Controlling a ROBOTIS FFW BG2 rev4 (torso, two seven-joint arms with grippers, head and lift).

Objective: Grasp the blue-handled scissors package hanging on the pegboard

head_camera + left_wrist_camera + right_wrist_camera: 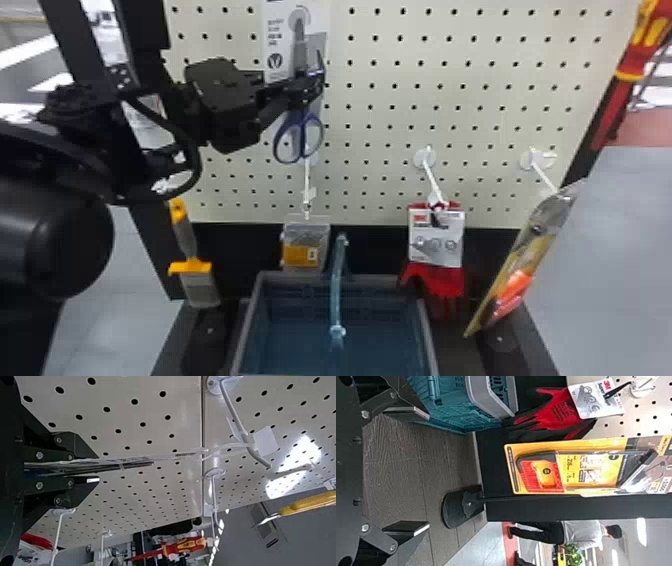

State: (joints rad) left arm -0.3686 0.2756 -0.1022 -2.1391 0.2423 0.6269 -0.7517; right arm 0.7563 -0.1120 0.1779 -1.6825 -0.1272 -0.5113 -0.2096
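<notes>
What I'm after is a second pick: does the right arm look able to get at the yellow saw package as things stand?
Probably yes, though distance is hard to judge: the right tool is open and empty, facing the saw package with nothing between them; the red glove hangs to one side.

The white header card (pixel 589 409) on the red-and-black work glove (pixel 558 411) reads "3M" and "Super" (the rest blurs); on the yellow-backed blister package (pixel 569 469), small print is too unclear to read.
</notes>
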